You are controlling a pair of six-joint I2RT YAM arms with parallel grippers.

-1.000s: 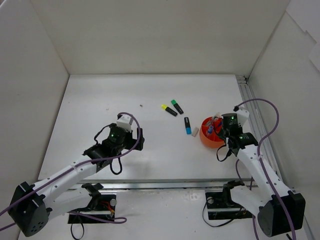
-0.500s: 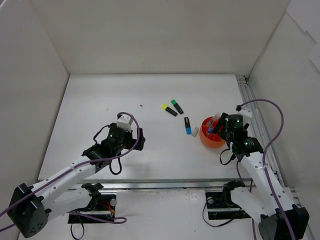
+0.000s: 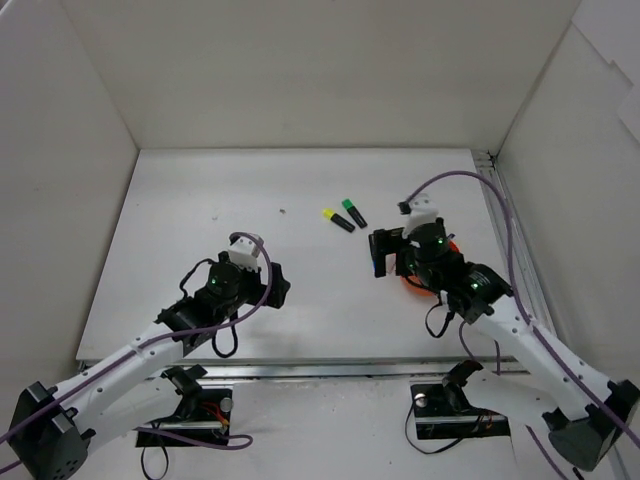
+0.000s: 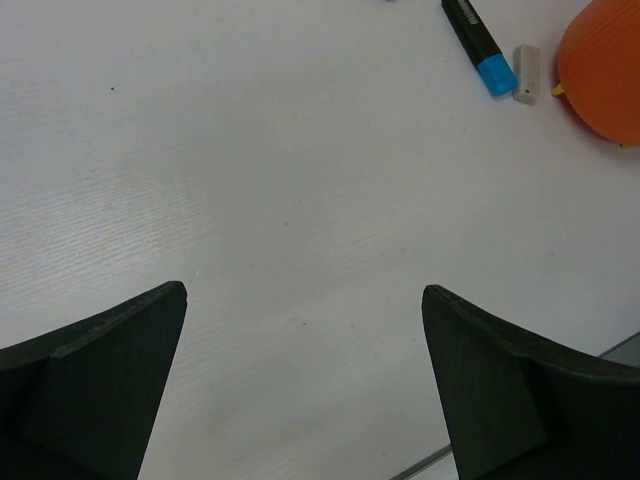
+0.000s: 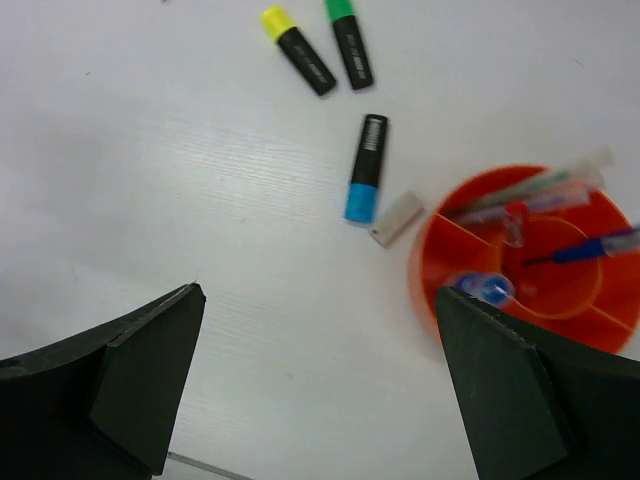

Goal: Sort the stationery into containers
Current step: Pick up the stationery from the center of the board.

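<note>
Right hand [image 5: 320, 340] and left hand [image 4: 305, 330] both spread empty; the blue-capped highlighter [image 5: 365, 168] looks next for the orange pot [image 5: 418, 285], needing a lowering grasp.

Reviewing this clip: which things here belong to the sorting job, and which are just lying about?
Job:
yellow highlighter, green highlighter, blue highlighter and eraser, all loose on the table
orange pot, holding pens and a tube

Lying about:
purple cables
side rail
dark speck

Eraser [image 5: 397, 218] between lone highlighter [image 5: 366, 167] and pot [image 5: 421, 272]; pens [image 5: 585, 247] in pot.
</note>
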